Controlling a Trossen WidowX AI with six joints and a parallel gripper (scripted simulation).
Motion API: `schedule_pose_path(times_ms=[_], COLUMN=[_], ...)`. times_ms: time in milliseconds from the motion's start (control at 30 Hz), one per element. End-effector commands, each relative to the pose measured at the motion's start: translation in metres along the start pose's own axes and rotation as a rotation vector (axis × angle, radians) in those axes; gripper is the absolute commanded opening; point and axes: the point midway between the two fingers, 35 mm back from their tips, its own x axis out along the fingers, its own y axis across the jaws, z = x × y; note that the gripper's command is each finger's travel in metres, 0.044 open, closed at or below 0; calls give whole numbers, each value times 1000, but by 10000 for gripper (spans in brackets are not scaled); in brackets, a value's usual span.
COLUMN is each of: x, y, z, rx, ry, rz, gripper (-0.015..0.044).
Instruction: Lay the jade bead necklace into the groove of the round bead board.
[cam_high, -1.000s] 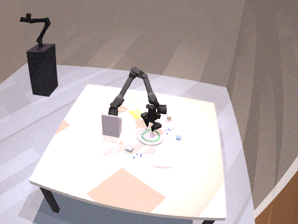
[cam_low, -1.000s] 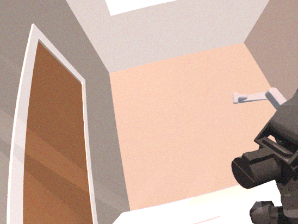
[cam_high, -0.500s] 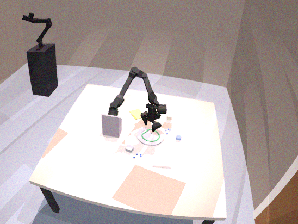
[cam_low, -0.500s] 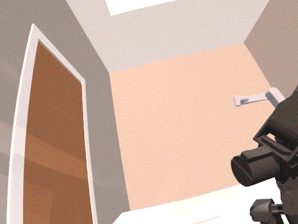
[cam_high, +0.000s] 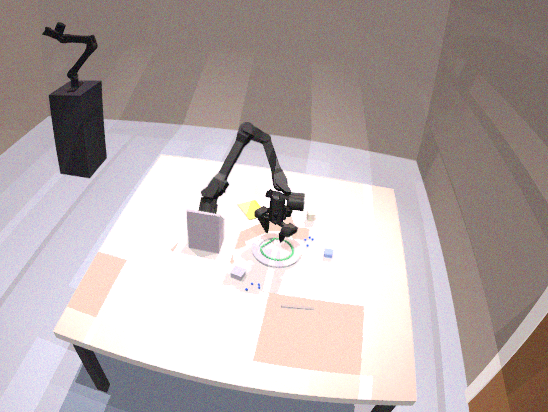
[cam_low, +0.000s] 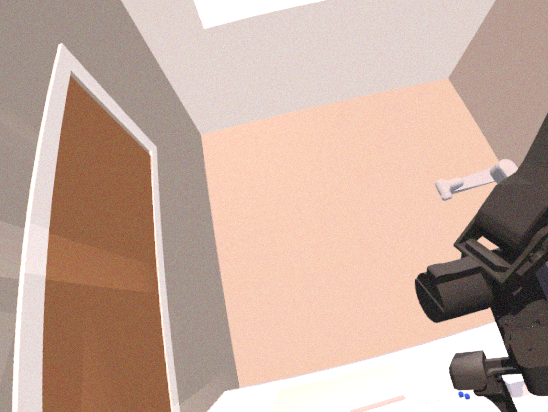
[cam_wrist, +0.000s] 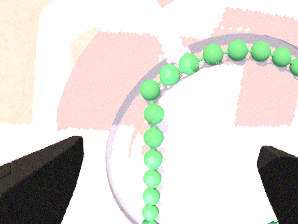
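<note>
1. green beads (cam_high: 261, 249) (cam_wrist: 153, 137) lie in a loop on the round board (cam_high: 255, 257) (cam_wrist: 108, 159), following its curve along one part, then turning a corner into a straighter run.
2. the pincer (cam_high: 276, 235) (cam_wrist: 173, 152) is released, its fingers wide apart over the board, with nothing between them.
3. a yellow sheet (cam_high: 249, 209) lies near the arm (cam_high: 231, 159).
4. small blue dots (cam_high: 309, 238) (cam_low: 464, 395) sit just beside the board.
</note>
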Motion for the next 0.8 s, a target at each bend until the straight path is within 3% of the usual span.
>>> schedule_pose_path(times_ms=[0, 133, 767], x=[-7, -16, -8], y=[1, 3, 0], z=[-29, -55, -60], rx=[-109, -259, -322], ry=[15, 10, 5], rz=[10, 14, 3], gripper=[204, 120, 120])
